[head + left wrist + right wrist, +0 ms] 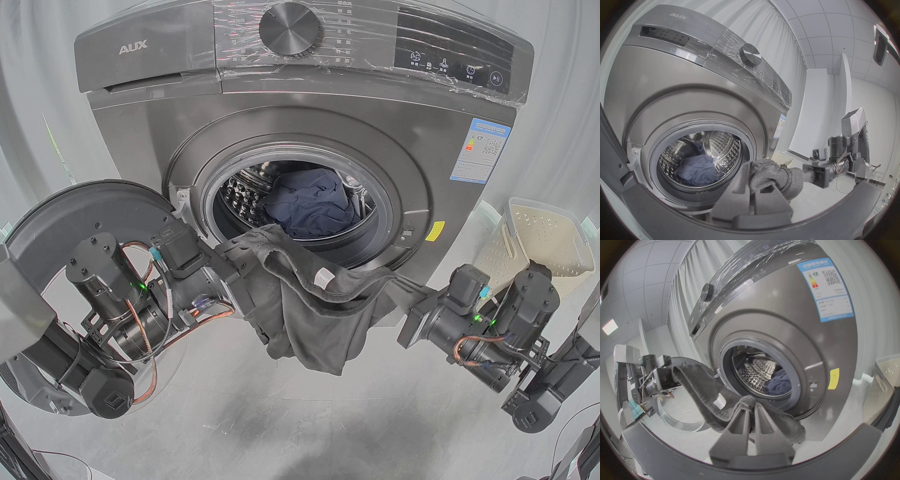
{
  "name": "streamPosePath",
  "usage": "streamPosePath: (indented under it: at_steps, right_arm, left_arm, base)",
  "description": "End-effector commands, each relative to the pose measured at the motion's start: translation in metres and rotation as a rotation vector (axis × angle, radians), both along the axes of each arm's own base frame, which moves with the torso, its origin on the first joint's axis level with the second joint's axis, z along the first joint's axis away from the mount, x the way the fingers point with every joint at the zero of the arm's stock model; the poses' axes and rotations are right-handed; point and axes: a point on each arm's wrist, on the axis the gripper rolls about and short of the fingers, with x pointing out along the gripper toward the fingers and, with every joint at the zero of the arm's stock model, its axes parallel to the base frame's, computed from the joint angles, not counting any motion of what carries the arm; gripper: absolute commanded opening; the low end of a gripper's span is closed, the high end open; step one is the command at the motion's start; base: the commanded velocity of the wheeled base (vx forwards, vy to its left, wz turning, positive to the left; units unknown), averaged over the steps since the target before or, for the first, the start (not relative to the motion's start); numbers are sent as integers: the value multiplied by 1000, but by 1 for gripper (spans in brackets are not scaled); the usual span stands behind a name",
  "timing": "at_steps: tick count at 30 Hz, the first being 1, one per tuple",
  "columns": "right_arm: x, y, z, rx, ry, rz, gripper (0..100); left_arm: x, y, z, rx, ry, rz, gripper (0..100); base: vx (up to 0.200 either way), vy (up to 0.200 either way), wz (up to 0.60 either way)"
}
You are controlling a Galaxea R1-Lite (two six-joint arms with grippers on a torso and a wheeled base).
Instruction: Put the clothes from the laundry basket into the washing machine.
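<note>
Left gripper (pixel 754 184) and right gripper (pixel 752 404) each pinch an end of the dark grey cloth garment (pixel 312 306), slung just before the open port of the grey metal washing machine (pixel 375 119). It is probably best to lift the sagging middle over the rim and advance both ends together.

Your left arm (pixel 119 294), low to the left of the washing machine (pixel 350 112), is built of black cylindrical housings, with a looping orange-braided cable, a green light and a small teal tag. Your right arm (pixel 500 325), low to the machine's right, wears the same black casings, orange cable, green lights and teal tag. The left gripper (pixel 757 176) and right gripper (pixel 752 407) each carry matte dark-grey, wedge-shaped ribbed fingers.
</note>
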Motion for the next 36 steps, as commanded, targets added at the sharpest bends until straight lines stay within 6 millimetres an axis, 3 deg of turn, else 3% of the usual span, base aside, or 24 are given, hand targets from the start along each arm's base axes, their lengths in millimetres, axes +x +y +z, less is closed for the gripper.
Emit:
streamPosePath:
  at_steps: [1, 4, 6, 14, 24, 36]
  right_arm:
    - [-15, 14, -20, -44, 63, 77, 100]
    - [-45, 16, -47, -143, 165, 159, 100]
    - [-51, 19, -56, -171, 197, 183, 100]
    - [-46, 27, -67, -192, 220, 201, 100]
    - [17, 48, -68, -113, 142, 97, 100]
    - [32, 87, -101, -126, 139, 152, 100]
  left_arm:
    - [0, 0, 2, -5, -7, 4, 0]
    - [-1, 1, 6, -13, -17, 10, 0]
    - [-1, 1, 7, -15, -21, 10, 0]
    - [-3, 2, 13, -29, -39, 12, 0]
    - [-13, 4, 26, -53, -71, -7, 0]
    - [-13, 0, 31, -64, -88, -14, 0]
  base:
    - [0, 0, 0]
    - [0, 0, 0]
    - [0, 0, 0]
    - [0, 0, 0]
    - [0, 0, 0]
    - [0, 0, 0]
